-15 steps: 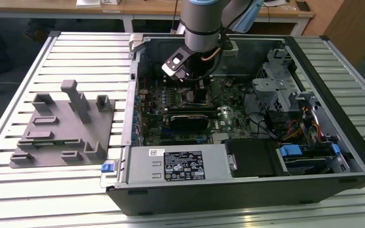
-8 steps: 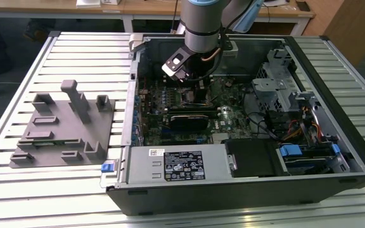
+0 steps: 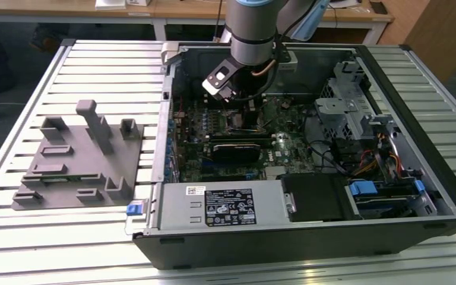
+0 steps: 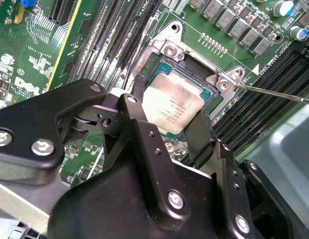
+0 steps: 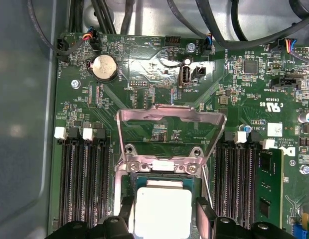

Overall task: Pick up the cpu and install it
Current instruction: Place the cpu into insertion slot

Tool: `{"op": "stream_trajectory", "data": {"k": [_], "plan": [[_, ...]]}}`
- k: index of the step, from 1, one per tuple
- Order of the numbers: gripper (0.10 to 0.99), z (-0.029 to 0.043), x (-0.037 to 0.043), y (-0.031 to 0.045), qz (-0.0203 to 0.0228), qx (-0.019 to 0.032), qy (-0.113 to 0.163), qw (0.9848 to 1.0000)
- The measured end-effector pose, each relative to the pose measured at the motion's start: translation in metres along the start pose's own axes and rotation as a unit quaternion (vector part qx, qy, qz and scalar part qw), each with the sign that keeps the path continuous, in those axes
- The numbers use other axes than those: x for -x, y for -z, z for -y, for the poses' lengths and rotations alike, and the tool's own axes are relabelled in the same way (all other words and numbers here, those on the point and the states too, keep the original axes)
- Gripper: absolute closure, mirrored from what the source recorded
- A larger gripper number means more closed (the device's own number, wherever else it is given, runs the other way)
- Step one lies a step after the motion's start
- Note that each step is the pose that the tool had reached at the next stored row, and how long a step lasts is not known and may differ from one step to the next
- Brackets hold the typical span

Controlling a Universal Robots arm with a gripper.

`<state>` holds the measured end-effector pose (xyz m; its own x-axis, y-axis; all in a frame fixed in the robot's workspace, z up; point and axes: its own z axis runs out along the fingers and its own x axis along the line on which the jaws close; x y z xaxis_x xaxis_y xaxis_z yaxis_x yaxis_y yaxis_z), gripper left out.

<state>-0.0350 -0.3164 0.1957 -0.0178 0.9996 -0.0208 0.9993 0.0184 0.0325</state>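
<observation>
cpu [image 5: 162,216] in open socket [image 5: 192,168] | gripper [image 5: 164,203] straddling it | motherboard [image 5: 159,74] in computer case [image 3: 307,228]

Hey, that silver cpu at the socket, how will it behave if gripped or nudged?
The cpu looks thin and flat, so probably light and unlikely to roll. Its smooth metal top may be slippery. A solid plate, likely stiff.

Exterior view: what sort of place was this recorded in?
Probably a robotics lab or workshop: an open computer case sits on a slatted metal table, a grey fixture block beside it, a robot arm reaching in, wooden desks behind.
</observation>
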Motion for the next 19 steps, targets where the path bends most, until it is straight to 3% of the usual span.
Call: {"op": "stream_trajectory", "data": {"k": [10,12,13,16,19], "plan": [[0.486,-0.0009,0.0000,-0.0003,-0.0023,0.0000,0.000,1.0000],[0.502,-0.0009,0.0001,-0.0002,-0.0028,-0.0001,0.001,1.0000],[0.561,-0.0009,0.0001,-0.0003,-0.0029,-0.0001,0.003,1.0000],[0.561,-0.0011,0.0000,-0.0003,-0.0035,0.0001,0.008,1.0000],[0.561,-0.0011,0.0000,-0.0005,-0.0080,0.0002,0.009,0.9999]]}}
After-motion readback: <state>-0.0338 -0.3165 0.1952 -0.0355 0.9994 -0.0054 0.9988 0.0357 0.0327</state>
